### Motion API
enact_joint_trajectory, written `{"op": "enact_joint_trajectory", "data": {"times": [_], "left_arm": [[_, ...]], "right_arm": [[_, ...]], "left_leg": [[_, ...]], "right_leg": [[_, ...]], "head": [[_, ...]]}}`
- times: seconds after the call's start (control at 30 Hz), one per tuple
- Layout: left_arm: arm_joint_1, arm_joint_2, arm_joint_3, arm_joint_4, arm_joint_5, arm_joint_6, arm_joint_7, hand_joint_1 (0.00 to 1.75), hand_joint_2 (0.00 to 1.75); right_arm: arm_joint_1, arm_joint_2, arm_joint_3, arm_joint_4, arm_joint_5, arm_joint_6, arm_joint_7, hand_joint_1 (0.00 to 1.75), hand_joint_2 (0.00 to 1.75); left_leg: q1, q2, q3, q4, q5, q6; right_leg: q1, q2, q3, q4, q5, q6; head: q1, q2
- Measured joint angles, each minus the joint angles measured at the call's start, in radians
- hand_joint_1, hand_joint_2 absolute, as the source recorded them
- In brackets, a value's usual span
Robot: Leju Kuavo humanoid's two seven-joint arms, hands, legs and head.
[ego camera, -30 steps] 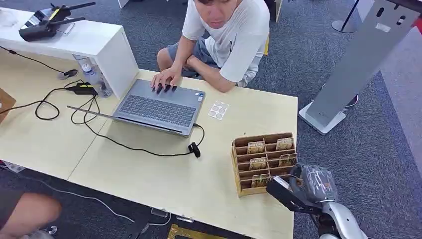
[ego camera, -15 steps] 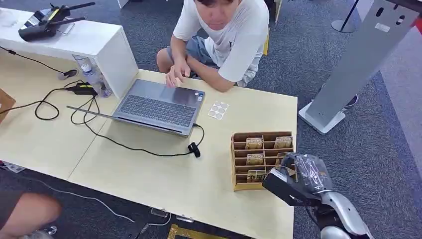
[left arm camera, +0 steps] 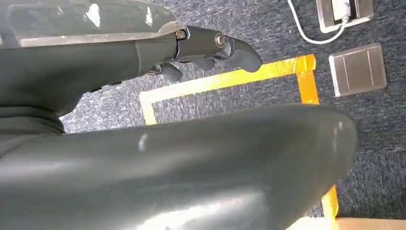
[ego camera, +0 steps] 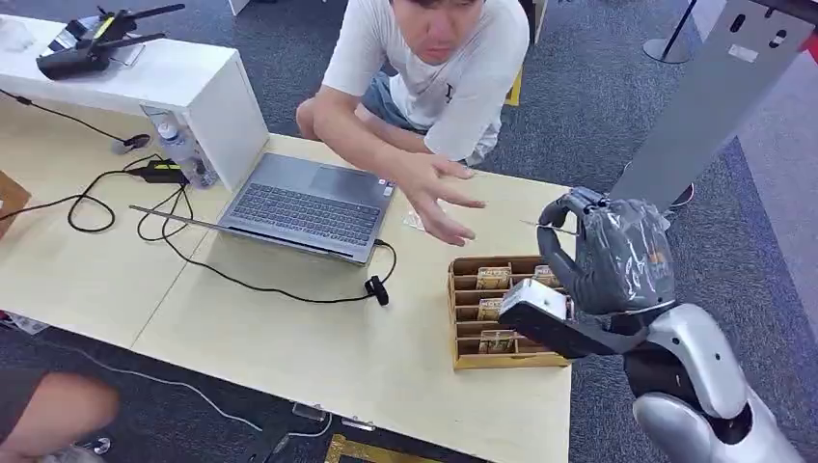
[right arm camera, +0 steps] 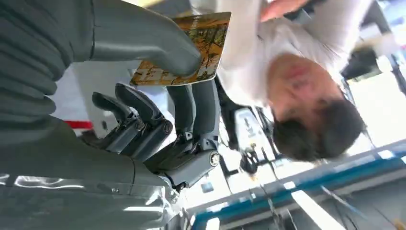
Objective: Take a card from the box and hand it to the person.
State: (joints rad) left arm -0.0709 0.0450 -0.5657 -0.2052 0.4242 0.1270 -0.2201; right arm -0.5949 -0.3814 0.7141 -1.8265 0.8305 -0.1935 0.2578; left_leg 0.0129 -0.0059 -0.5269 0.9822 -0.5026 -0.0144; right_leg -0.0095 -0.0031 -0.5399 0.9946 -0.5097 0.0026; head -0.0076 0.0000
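My right hand (ego camera: 613,256) is raised above the far right end of the wooden card box (ego camera: 451,309). It pinches a card between thumb and fingers. The card (right arm camera: 191,52) has a yellow-brown print in the right wrist view; in the head view the card (ego camera: 552,227) shows as a thin edge pointing left. The person's hand (ego camera: 439,198) reaches over the table, palm open, a short way left of the card and apart from it. More cards stand in the box's slots. My left hand (left arm camera: 210,45) hangs over the floor and holds nothing.
An open laptop (ego camera: 309,203) lies on the light table (ego camera: 289,338), with black cables (ego camera: 241,280) trailing left. A white shelf block (ego camera: 145,77) stands at the back left. A grey stand (ego camera: 695,125) rises beyond the table's right end.
My right hand has risen from beside the box's near right corner to above its far end, card in its grip. The person's hand left the laptop and reached out toward it.
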Motion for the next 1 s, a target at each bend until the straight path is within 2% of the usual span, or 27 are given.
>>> {"op": "enact_joint_trajectory", "data": {"times": [0.1,0.4,0.43,0.47,0.5,0.53,0.7,0.83,0.9,1.0], "left_arm": [[-0.002,0.0,-0.007,0.0,0.003,0.006,0.001,0.0,0.0],[-0.005,0.0,-0.025,0.0,0.009,-0.002,0.011,0.0,0.0],[-0.004,0.0,-0.028,0.0,0.009,-0.005,0.011,0.0,0.0],[-0.004,0.0,-0.032,0.0,0.009,-0.007,0.013,0.0,0.0],[-0.004,0.0,-0.035,0.0,0.007,-0.011,0.015,0.0,0.0],[-0.004,0.0,-0.038,0.0,0.006,-0.013,0.019,0.0,0.0],[-0.004,0.0,-0.046,0.0,0.025,0.008,0.024,0.0,0.0],[-0.003,0.002,-0.052,0.0,0.04,0.022,0.043,0.0,0.0],[-0.003,0.002,-0.054,0.0,0.052,0.035,0.064,0.0,0.0],[-0.002,0.002,-0.055,0.0,0.066,0.048,0.084,0.0,0.0]], "right_arm": [[-0.001,0.04,0.023,0.029,0.008,-0.071,-0.042,1.75,1.75],[0.018,0.146,0.067,0.2,0.037,-0.231,-0.097,1.75,1.75],[0.022,0.154,0.071,0.217,0.033,-0.24,-0.103,1.29,1.75],[0.027,0.162,0.074,0.234,0.025,-0.247,-0.108,0.16,1.75],[0.032,0.17,0.076,0.249,0.015,-0.254,-0.115,0.16,1.75],[0.037,0.177,0.079,0.265,-0.002,-0.262,-0.126,0.0,1.75],[0.073,0.198,0.079,0.318,-0.203,-0.28,-0.201,0.0,1.75],[0.119,0.203,0.074,0.341,-0.431,-0.269,-0.278,0.0,1.75],[0.149,0.203,0.061,0.351,-0.631,-0.214,-0.339,0.0,1.75],[0.191,0.197,0.04,0.361,-0.852,-0.152,-0.39,0.0,1.75]], "left_leg": [[0.0,0.0,0.0,0.0,0.0,0.0],[0.0,0.0,0.0,0.0,0.0,0.0],[0.0,0.0,0.0,0.0,0.0,0.0],[0.0,0.0,0.0,0.0,0.0,0.0],[0.0,0.0,0.0,0.0,0.0,0.0],[0.0,0.0,0.0,0.0,0.0,0.0],[0.0,0.0,0.0,0.0,0.0,0.0],[0.0,0.0,0.0,0.0,0.0,0.0],[0.0,0.0,0.0,0.0,0.0,0.0],[0.0,0.0,0.0,0.0,0.0,0.0]], "right_leg": [[0.0,0.0,0.0,0.0,0.0,0.0],[0.0,0.0,0.0,0.0,0.0,0.0],[0.0,0.0,0.0,0.0,0.0,0.0],[0.0,0.0,0.0,0.0,0.0,0.0],[0.0,0.0,0.0,0.0,0.0,0.0],[0.0,0.0,0.0,0.0,0.0,0.0],[0.0,0.0,-0.001,0.0,0.0,0.0],[0.0,0.0,-0.001,0.0,0.0,0.0],[0.0,0.0,-0.001,0.0,0.0,0.0],[0.0,0.0,-0.001,-0.001,0.0,0.0]], "head": [[0.0,0.0],[0.0,0.0],[0.0,0.0],[0.0,0.0],[0.0,0.0],[0.0,0.0],[0.0,0.0],[0.0,0.0],[0.0,0.0],[0.0,0.0]]}}
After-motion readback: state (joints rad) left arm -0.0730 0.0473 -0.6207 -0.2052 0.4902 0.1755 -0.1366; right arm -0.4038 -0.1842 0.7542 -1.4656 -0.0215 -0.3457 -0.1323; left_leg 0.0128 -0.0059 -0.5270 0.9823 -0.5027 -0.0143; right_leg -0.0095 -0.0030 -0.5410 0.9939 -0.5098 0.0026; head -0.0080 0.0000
